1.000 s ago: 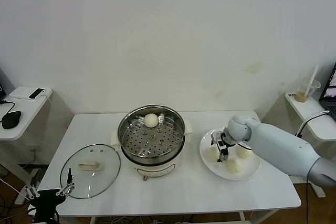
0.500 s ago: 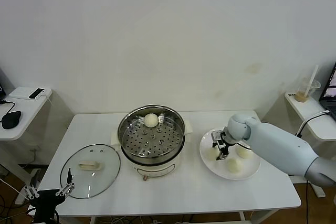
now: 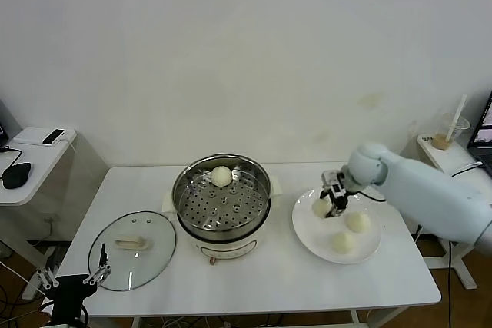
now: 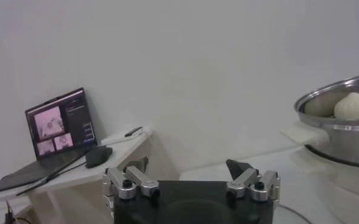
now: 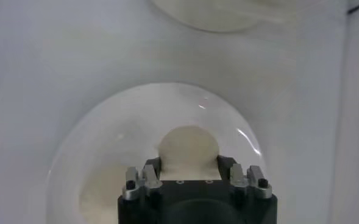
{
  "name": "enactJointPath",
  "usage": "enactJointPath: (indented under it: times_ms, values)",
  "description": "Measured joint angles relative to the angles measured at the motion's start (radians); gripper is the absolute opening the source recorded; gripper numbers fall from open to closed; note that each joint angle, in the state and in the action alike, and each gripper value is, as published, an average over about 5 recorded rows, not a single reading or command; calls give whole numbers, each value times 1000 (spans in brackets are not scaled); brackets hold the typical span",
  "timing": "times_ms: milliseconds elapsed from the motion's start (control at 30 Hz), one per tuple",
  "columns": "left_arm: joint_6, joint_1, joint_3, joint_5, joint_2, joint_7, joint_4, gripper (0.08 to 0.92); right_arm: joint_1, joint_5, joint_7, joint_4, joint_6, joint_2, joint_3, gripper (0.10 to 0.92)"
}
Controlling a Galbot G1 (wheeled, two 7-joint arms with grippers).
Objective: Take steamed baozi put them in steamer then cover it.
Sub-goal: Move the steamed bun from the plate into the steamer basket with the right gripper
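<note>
On a white table [image 3: 254, 282] against a plain pale wall stands the steamer [image 3: 221, 203], a round shiny steel pot on a white base, roughly at the table's centre. Its perforated tray holds one steamed baozi [image 3: 221, 176], a smooth cream-white bun lying toward the far rim. The left wrist view shows this same bun [image 4: 357, 106] peeking above the pot's steel edge.

To the right of the pot sits a flat white plate [image 3: 307, 237]. Two buns lie loose on it: one [image 3: 357, 222] near the middle right, another [image 3: 343, 242] closer to the front. A third bun [image 3: 320, 207] is above the plate's far left part, clamped between the narrowed fingers of the right gripper [image 3: 332, 203], whose pale arm reaches in from the right. From the right wrist view, that bun [image 5: 188, 148] fills the gap between the two fingers, with the plate [image 5: 94, 152] beneath it. That makes four buns in all: one in the pot, two on the plate, one gripped.

The cover [image 3: 132, 250], a clear glass lid with a cream handle, lies flat on the table left of the pot, near the front edge.

The left gripper [image 3: 75, 282] is parked low beyond the table's front left corner, its fingers spread wide with nothing between them.
</note>
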Motion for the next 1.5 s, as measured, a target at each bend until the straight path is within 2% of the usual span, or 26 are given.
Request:
enactJointPath:
  times_ms: [333,667,1133,1500]
  values:
    - [0,-18,16,-6,16,1,11,823,238,132,9,103,-34,-21,-113,591]
    - [3,-34,10,-12,23,2,25,823,400,296,61,113,-104,117,-198,596]
    - [1,-35,-6,-9,12,1,22,823,360,436,152,-50,-215,454,-225,603]
    - [-1,-52,6,-8,0,1,35,823,277,466,199,-186,-274,618,-220,604]
